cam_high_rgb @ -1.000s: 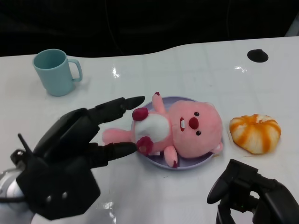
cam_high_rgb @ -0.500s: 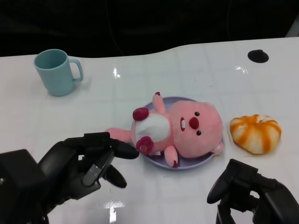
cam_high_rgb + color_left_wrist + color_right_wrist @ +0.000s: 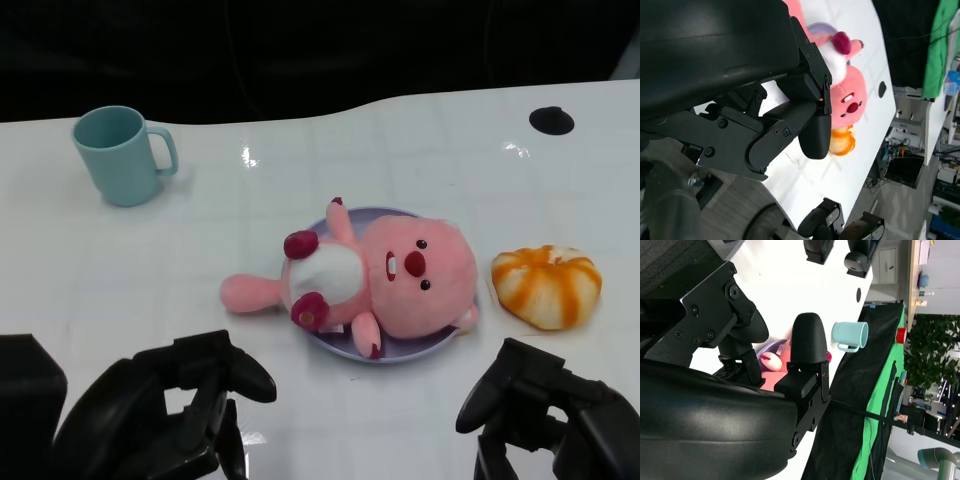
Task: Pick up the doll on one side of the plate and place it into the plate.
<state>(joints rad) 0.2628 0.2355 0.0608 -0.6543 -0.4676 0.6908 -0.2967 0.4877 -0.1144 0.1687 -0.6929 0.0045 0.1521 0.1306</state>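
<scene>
The pink plush doll [image 3: 390,278] lies on its back on the purple plate [image 3: 400,352] in the middle of the table. Its head and belly are over the plate, and one pink limb [image 3: 248,293] sticks out over the table to the left. My left hand [image 3: 170,410] is low at the front left, well clear of the doll, with its fingers curled in on nothing. At the front right my right hand [image 3: 550,420] is curled too and holds nothing. The left wrist view shows the doll [image 3: 850,95] beyond my left hand's fingers [image 3: 812,130].
A teal mug [image 3: 122,155] stands at the back left. An orange-and-white striped soft toy [image 3: 546,285] lies just right of the plate. A black round spot [image 3: 551,120] marks the table at the back right. The table's far edge curves against a dark background.
My left hand has drawn back from beside the doll to the front left, and its outstretched fingers have curled in. The doll stays on the plate. The right hand has hardly moved.
</scene>
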